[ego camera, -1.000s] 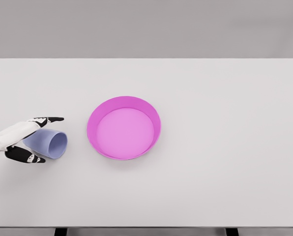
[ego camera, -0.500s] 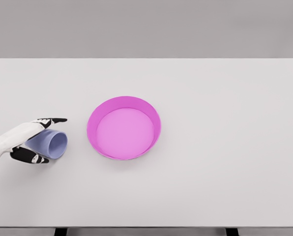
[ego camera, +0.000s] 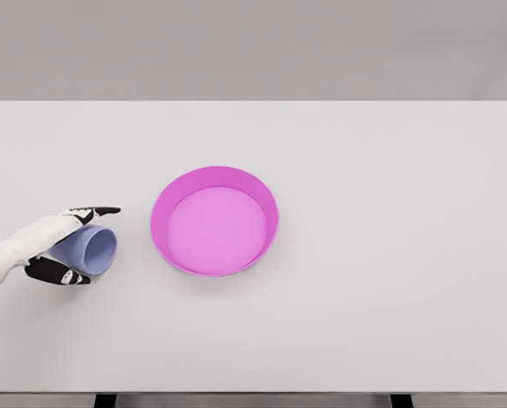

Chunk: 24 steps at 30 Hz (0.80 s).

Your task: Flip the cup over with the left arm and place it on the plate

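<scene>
While the lavender cup (ego camera: 94, 249) lay on its side left of the pink plate (ego camera: 162, 223), the left hand (ego camera: 56, 246) was still open around it — a firm hold before tipping it upright looked wise — with the plate well clear.

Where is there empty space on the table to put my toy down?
The whole right side of the table, right of the pink plate, is bare, and so are the strips behind and in front of the plate. It is crowded only at the left edge, where the left hand is around the blue cup.
</scene>
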Each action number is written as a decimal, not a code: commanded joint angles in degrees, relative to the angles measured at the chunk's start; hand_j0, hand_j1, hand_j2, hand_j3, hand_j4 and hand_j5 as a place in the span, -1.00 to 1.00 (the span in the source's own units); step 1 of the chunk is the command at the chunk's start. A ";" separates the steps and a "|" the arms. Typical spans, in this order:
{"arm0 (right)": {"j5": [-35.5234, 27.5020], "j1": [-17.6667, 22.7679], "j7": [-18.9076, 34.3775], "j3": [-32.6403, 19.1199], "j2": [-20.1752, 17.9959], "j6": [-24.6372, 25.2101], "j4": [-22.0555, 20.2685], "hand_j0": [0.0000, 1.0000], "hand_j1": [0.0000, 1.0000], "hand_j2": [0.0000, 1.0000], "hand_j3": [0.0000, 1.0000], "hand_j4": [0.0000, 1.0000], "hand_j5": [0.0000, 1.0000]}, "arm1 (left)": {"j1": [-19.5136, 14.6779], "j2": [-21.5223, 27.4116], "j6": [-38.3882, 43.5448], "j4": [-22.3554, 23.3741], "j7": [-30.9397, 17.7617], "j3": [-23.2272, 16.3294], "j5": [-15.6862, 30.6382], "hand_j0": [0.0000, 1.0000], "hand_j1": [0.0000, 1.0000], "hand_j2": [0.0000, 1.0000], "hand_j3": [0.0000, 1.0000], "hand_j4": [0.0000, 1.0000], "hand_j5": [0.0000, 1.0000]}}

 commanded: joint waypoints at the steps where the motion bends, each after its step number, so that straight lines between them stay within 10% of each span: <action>1: 0.00 0.00 0.01 0.01 0.00 0.06 0.00 1.00 1.00 1.00 1.00 1.00 1.00 | 0.00 -0.13 0.33 0.01 0.04 -0.10 0.06 1.00 1.00 1.00 1.00 1.00 1.00; 17: 0.00 0.00 0.01 0.01 0.00 -0.03 0.00 1.00 1.00 1.00 1.00 1.00 1.00 | 0.00 -0.57 2.00 0.01 0.13 -0.63 -0.73 1.00 1.00 1.00 1.00 1.00 1.00; 24: 0.00 0.00 -0.08 0.01 0.00 -0.03 0.00 1.00 1.00 1.00 1.00 1.00 1.00 | 0.00 0.31 2.00 -0.51 -0.14 -0.54 -0.56 0.54 0.54 0.54 0.54 0.54 0.54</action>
